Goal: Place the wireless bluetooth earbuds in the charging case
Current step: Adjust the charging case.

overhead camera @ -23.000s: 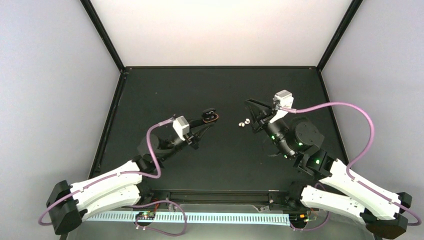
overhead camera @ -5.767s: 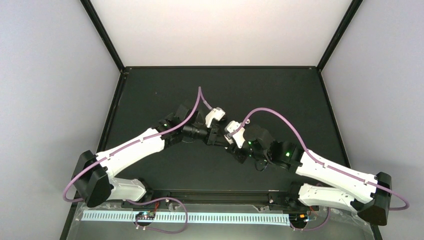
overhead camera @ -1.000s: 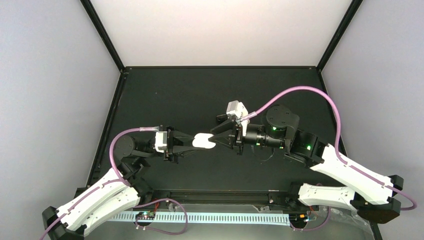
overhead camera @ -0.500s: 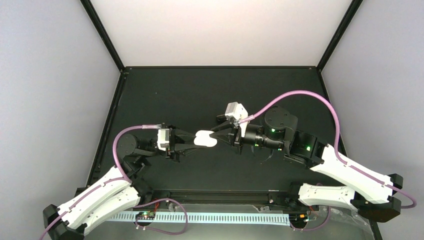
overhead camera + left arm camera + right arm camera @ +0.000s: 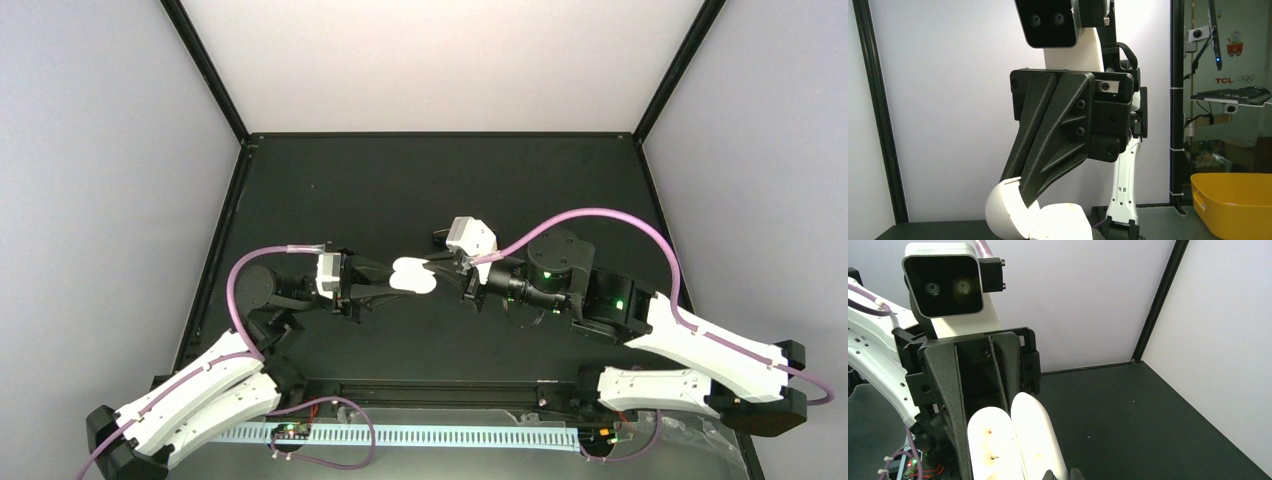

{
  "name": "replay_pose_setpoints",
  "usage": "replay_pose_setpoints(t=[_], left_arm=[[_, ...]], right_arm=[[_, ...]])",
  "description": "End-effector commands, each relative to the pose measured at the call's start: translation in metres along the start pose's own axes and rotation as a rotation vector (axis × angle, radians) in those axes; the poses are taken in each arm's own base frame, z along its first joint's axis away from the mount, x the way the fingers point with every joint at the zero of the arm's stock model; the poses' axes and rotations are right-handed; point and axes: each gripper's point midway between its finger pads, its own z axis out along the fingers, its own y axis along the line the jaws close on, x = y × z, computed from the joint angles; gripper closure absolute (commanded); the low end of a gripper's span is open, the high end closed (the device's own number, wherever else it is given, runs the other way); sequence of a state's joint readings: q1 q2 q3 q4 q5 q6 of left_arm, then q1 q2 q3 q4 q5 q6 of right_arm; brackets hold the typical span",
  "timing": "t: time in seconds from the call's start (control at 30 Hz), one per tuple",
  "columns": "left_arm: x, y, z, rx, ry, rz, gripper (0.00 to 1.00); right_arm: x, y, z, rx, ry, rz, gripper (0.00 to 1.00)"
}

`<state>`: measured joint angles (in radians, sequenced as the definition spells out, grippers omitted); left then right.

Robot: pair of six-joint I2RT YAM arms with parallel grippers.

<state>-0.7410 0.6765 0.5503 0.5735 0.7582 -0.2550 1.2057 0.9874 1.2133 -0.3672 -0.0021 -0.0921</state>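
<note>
Fingers of the left gripper [image 5: 395, 281] are clamped narrow on the white charging case [image 5: 413, 277], holding it up off the black table [image 5: 400, 180], roughly over its middle. Opposite, the right gripper [image 5: 1024, 198] shows its jaws meeting in a point, the tips set right at the seam where the case's lid [image 5: 1000, 211] meets its base [image 5: 1063, 224]. Whether they pinch the lid's rim or only press into the gap I cannot tell. The right wrist view shows the case parted into two white lobes, one of them carrying a few tiny specks that may be charging contacts. No earbuds can be made out in any view, neither in the case nor on the table.

My reading is that the case-opening step is in hand, with no bud seated so far as can be seen. The next move calls for a gentle lever on the lid, the base braced by the left gripper, so the smooth pebble does not twist out of its grip. After that the right gripper would need to let go and fetch a bud.

Writing: in the background of the left wrist view a label [image 5: 1224, 80] reads "TCL" with a ring emblem beside it; a yellow bin [image 5: 1233, 205] below it bears no lettering that I can read
</note>
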Motion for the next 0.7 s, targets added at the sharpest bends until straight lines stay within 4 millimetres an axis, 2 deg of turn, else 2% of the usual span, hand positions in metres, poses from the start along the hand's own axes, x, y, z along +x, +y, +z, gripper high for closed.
replay_pose_setpoints(t=[0.0,0.3,0.67], left_arm=[[-0.022,0.007,0.004,-0.038,-0.052,0.046,0.86],[-0.020,0.015,0.005,-0.072,-0.051,0.030,0.70],[-0.015,0.018,0.006,-0.084,-0.040,0.023,0.58]], right_arm=[[0.000,0.003,-0.002,0.006,0.006,-0.025,0.99],[-0.002,0.003,-0.003,0.026,0.003,-0.058,0.99],[-0.005,-0.002,-0.005,0.054,-0.001,-0.080,0.99]])
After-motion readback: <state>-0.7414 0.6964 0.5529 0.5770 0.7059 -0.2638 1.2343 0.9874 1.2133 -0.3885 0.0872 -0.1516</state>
